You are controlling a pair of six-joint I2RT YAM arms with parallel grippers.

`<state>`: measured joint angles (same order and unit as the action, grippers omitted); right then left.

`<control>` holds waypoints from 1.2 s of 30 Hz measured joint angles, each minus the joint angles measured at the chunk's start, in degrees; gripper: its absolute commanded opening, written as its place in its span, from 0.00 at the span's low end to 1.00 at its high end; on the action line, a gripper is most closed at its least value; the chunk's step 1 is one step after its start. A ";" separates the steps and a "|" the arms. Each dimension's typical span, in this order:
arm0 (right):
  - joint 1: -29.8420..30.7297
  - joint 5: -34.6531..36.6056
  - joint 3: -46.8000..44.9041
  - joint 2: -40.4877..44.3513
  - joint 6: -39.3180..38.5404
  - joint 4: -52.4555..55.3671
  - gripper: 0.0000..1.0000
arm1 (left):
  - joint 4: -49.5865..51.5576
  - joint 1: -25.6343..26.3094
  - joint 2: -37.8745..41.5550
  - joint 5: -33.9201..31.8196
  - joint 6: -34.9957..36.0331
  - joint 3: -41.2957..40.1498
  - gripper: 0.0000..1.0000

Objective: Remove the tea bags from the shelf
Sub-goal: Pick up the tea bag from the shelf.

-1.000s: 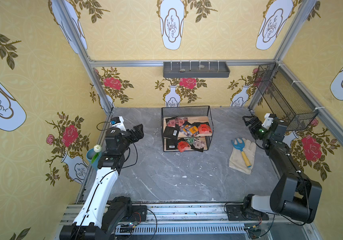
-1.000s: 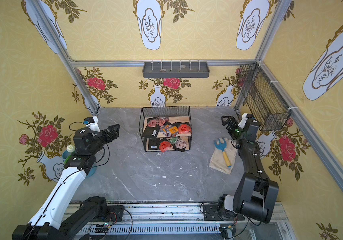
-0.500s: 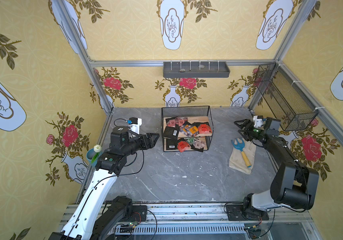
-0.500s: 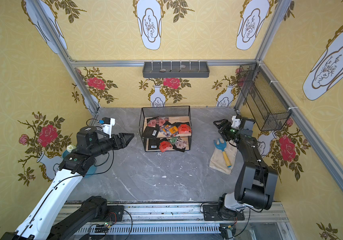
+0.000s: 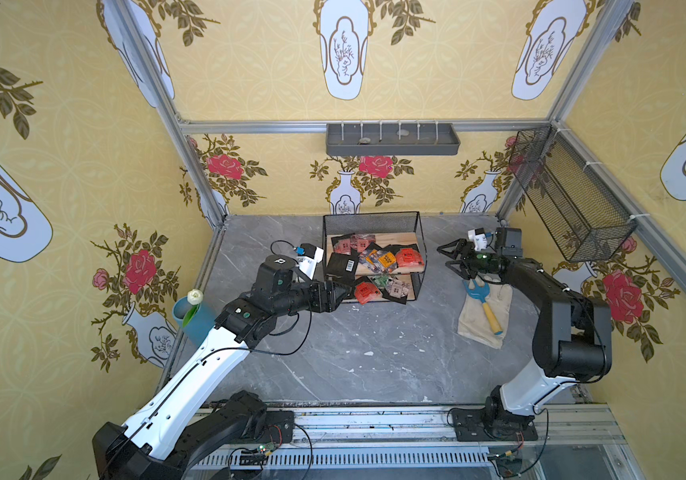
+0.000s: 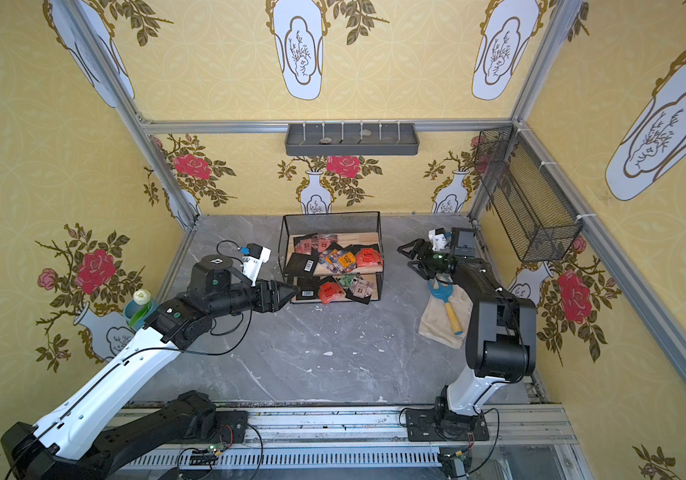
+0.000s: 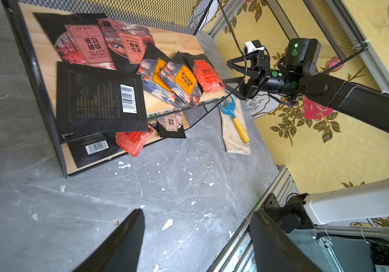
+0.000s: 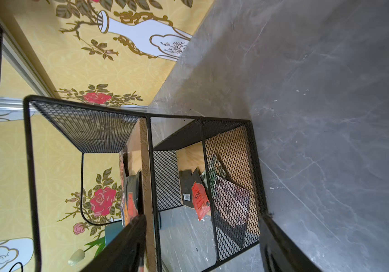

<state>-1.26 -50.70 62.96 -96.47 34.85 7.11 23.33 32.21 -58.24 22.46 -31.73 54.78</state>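
My left jaws and right jaws gape wide, holding nothing, flanking the shelf so I can reach in from either side; the tea bags lie scattered over both its boards

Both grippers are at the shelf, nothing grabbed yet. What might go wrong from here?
1. The black barcode sachet overhangs the upper board near the left gripper; a nudge could knock it off rather than grip it.
2. The tea bags overlap, so pinching one may drag its neighbours along.
3. The right gripper, open, faces the wire side of the shelf; it could catch the wire and shove the shelf.
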 measured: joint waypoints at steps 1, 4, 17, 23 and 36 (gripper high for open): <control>0.50 -0.35 0.28 -0.37 -0.22 0.00 0.76 | -0.09 0.48 -0.46 0.00 0.00 0.07 0.79; 1.75 -1.77 1.16 -1.31 -0.61 -0.02 0.76 | -0.15 1.81 -1.77 0.00 0.00 0.13 0.78; 5.09 -6.97 2.78 -2.97 -1.46 -1.66 0.78 | -2.45 3.30 -4.17 -0.42 -0.31 -0.55 0.78; 6.40 -8.46 2.89 -3.28 -1.73 -1.73 0.77 | -3.19 3.58 -4.74 -0.39 -1.27 -1.20 0.78; 8.37 -9.01 4.52 -5.31 -2.62 -1.53 0.71 | -4.72 4.09 -4.79 -0.42 -1.73 -1.99 0.78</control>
<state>7.11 -59.70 67.48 -101.78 32.23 5.58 18.61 36.29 -63.02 22.04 -33.45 52.80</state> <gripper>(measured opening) 0.722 0.778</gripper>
